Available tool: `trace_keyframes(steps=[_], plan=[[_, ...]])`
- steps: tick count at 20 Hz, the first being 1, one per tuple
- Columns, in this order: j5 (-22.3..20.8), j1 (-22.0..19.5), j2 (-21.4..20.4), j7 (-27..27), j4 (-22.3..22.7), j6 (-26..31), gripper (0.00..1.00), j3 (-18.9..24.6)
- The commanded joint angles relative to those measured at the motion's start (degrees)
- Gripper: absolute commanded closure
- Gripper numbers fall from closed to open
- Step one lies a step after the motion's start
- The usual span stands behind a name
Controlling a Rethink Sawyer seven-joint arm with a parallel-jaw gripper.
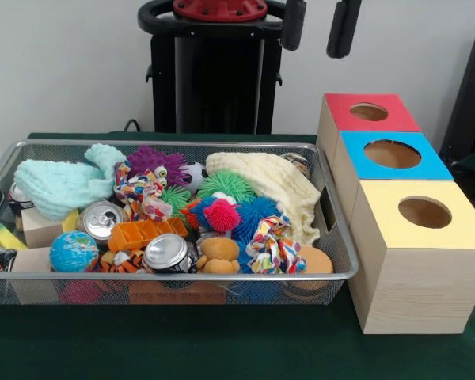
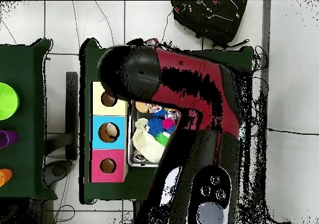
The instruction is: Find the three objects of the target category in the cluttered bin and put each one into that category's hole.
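Note:
A wire mesh bin [image 1: 182,276] is packed with clutter: a mint cloth [image 1: 59,184], a cream cloth [image 1: 273,184], purple [image 1: 154,162], green [image 1: 226,184] and pink [image 1: 222,215] spiky balls, two cans [image 1: 101,218] [image 1: 166,252], a globe ball [image 1: 73,252], a rope toy [image 1: 273,247] and a small bear [image 1: 219,255]. To its right stand three wooden boxes, each with a round hole, topped red [image 1: 344,119], blue [image 1: 431,166] and yellow [image 1: 380,222]. My gripper [image 1: 317,28] hangs open and holds nothing, high above the bin's near right corner.
In the overhead view my arm [image 2: 187,97] covers most of the bin; the cream cloth [image 2: 144,143] and some blue, pink and green toys [image 2: 163,118] show. A second table [image 2: 25,115] carries coloured cups. A black bag [image 2: 209,19] lies on the floor.

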Motion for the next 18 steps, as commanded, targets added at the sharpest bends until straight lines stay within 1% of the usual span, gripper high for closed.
trace_keyframes(steps=[1,2,3,4,5,6,8,10,11,13,15,18], plan=[[-6.1,-21.0,-10.3,-81.0,14.2,-2.4,0.00,35.0],[-5.8,-22.6,-10.9,-79.7,15.6,-5.1,0.00,37.1],[-6.8,-23.0,-10.6,-78.5,14.7,-4.6,0.00,38.0],[-7.3,-23.9,-10.7,-76.8,14.6,-5.5,0.00,39.4],[-7.5,-24.6,-10.4,-74.2,14.1,-4.8,0.00,40.2],[-8.1,-24.3,-10.3,-70.8,13.4,-3.5,0.00,39.6],[-10.4,-23.2,-9.3,-68.3,10.0,0.0,0.00,38.4],[-11.6,-22.2,-9.5,-66.3,8.7,1.4,0.00,37.0],[-12.1,-21.9,-9.9,-67.3,8.8,1.6,0.00,36.8],[-12.6,-20.5,-10.1,-66.5,8.1,3.8,0.00,34.9],[-12.3,-19.7,-10.1,-66.3,7.8,5.3,0.00,33.7],[-11.5,-18.7,-9.7,-64.5,7.5,8.2,0.00,32.1]])
